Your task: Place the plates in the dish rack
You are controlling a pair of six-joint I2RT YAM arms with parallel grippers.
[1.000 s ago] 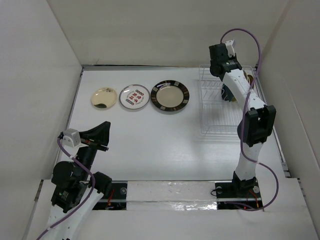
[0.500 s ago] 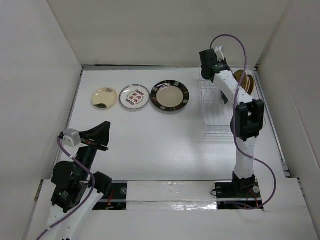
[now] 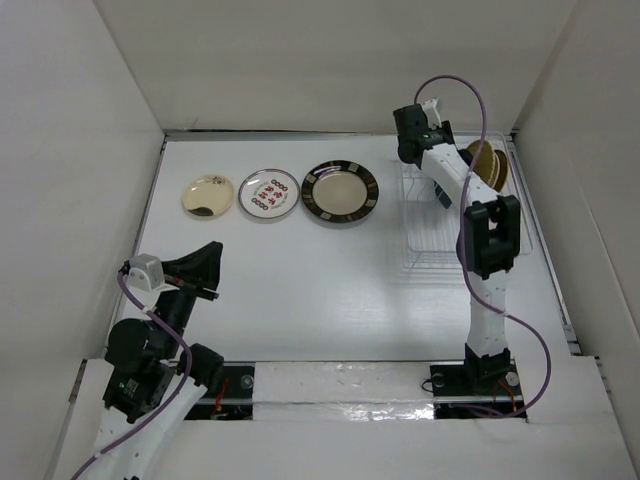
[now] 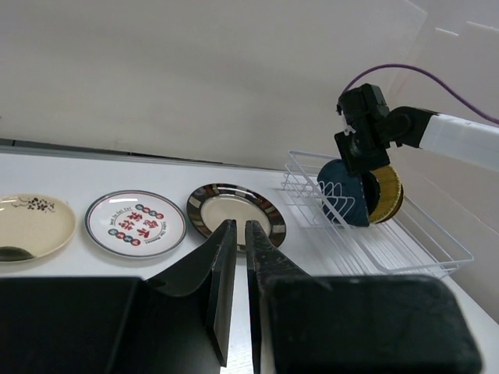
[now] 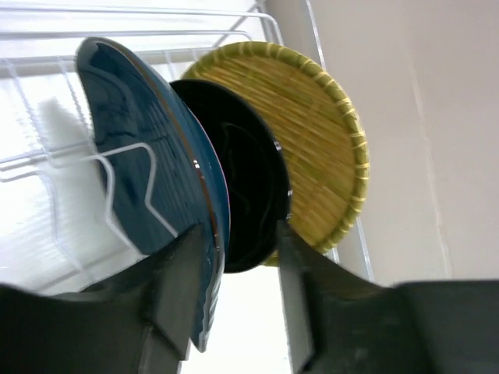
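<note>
The white wire dish rack (image 3: 432,252) stands at the far right. In it stand a woven yellow plate (image 5: 312,132), a dark plate (image 5: 249,187) and a blue leaf-shaped plate (image 5: 140,164). My right gripper (image 5: 238,300) is open above the rack's far end. Its fingers straddle the rims of the blue and dark plates without clamping them. It also shows in the left wrist view (image 4: 359,160). On the table lie a cream plate (image 3: 208,195), a white plate with red marks (image 3: 269,193) and a black-rimmed cream plate (image 3: 340,192). My left gripper (image 4: 240,227) is shut and empty, near the front left.
White walls enclose the table on three sides; the right wall runs close beside the rack (image 4: 405,249). The three flat plates lie in a row at the far left and middle (image 4: 134,222). The right arm's purple cable (image 3: 455,85) loops above the rack.
My right arm has swung left and down over the rack's far end, uncovering the yellow and dark plates. The left arm has not moved.
</note>
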